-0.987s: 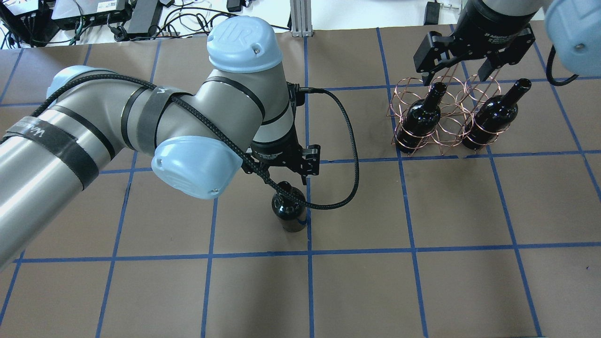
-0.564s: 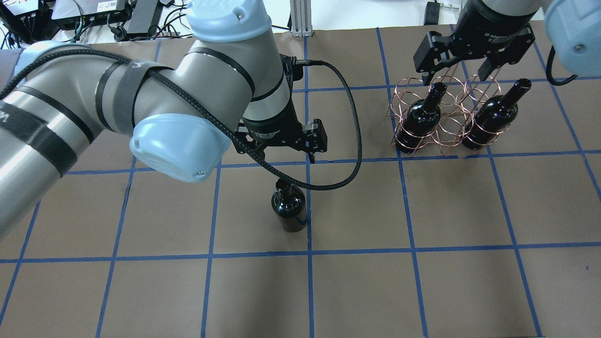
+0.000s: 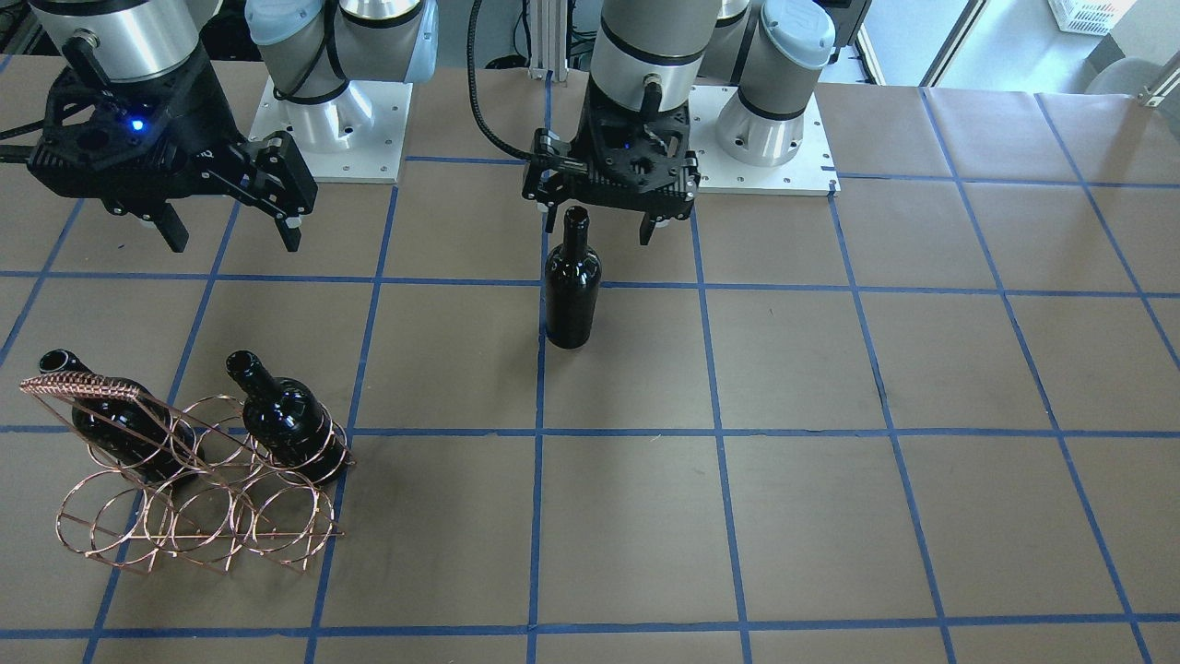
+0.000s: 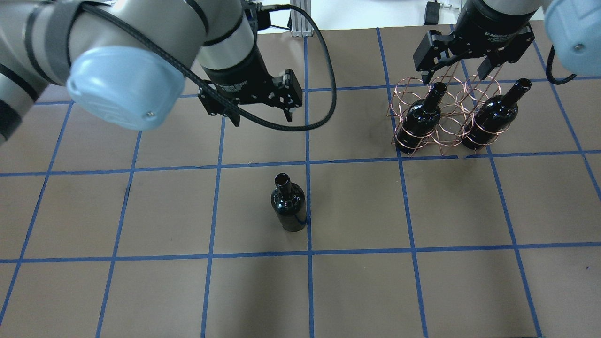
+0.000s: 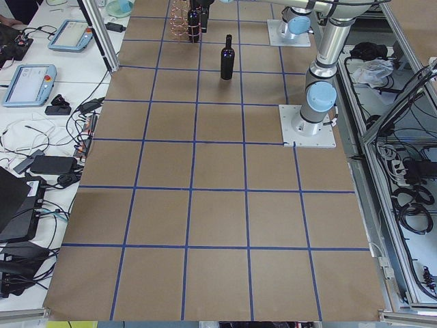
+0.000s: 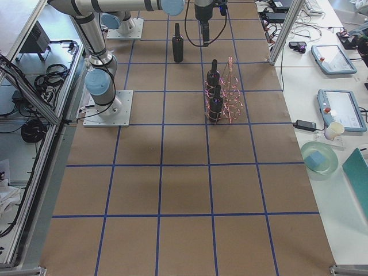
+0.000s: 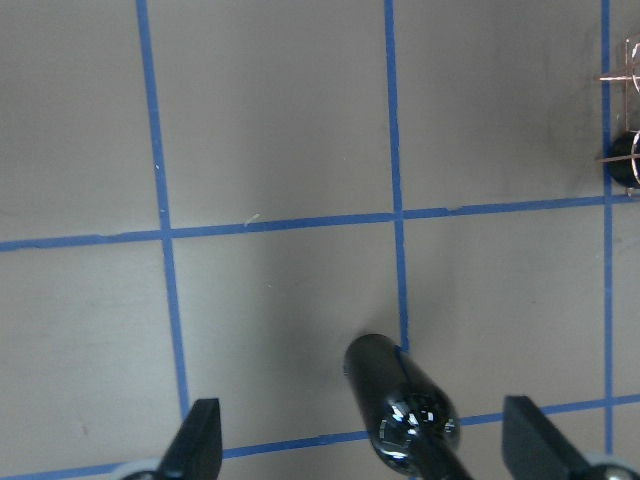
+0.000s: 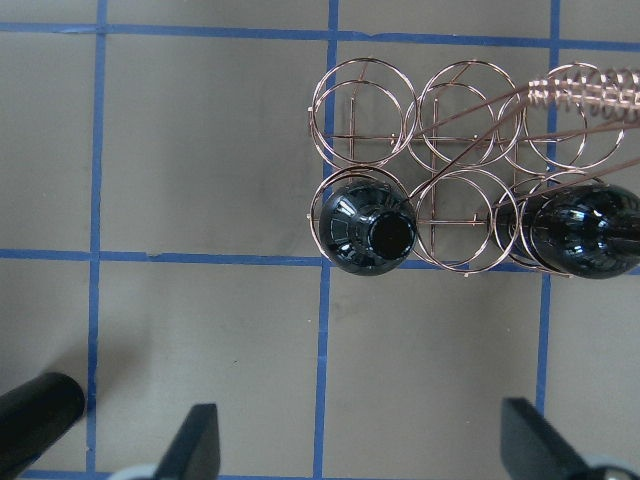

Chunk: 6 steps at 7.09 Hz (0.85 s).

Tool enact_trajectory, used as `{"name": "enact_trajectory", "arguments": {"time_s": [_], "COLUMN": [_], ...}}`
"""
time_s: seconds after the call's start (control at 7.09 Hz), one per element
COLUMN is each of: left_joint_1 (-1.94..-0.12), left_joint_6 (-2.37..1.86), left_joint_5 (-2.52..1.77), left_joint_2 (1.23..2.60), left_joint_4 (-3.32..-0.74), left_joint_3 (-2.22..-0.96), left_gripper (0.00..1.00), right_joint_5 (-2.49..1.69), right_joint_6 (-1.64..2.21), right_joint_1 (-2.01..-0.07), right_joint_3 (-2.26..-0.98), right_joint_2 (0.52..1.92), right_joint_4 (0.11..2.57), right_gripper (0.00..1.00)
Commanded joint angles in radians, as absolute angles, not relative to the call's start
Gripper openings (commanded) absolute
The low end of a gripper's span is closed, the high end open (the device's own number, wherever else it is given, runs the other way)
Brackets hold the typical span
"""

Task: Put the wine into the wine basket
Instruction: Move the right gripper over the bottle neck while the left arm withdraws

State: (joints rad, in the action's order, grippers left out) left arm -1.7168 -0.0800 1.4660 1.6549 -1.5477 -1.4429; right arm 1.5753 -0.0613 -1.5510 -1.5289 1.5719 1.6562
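Brown table (image 4: 422,211); wine (image 4: 288,209) upright, untouched, beneath parted left fingers (image 7: 200,445).

wine (image 7: 398,392) neck cut by bottom edge; wine basket (image 7: 618,76) mostly cropped

The overhead camera sits behind the robot (image 3: 774,111), looking forward and down. The front-facing one looks back from across the table (image 3: 922,369), steeply down. 2 side cameras sit high and far off at the table's ends, looking along it. 2 wrist cameras look straight down from close by. All 4 fixed views share the standing wine (image 4: 288,206) and the wine basket (image 3: 194,489).
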Motion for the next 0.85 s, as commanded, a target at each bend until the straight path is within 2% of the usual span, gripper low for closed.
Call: {"name": "enact_trajectory", "arguments": {"time_s": [0.0, 0.28, 0.71], "left_joint_1": [-1.558, -1.488, -1.485], "left_joint_6": [0.177, 0.231, 0.215], "left_joint_5": [1.536, 1.559, 1.562], "left_joint_2": [1.632, 1.615, 1.580], "left_joint_4": [-1.594, -1.620, -1.658], "left_joint_3": [-1.428, -1.440, -1.447], "left_gripper": [1.00, 1.00, 1.00], "right_joint_5": [1.574, 1.574, 1.575], "right_joint_6": [-0.042, 0.038, 0.364], "right_joint_1": [-1.563, -1.606, -1.797], "right_joint_3": [-1.519, -1.523, -1.528], "right_joint_2": [1.559, 1.548, 1.513], "right_joint_4": [1.655, 1.655, 1.674], "right_gripper": [1.00, 1.00, 1.00]}}
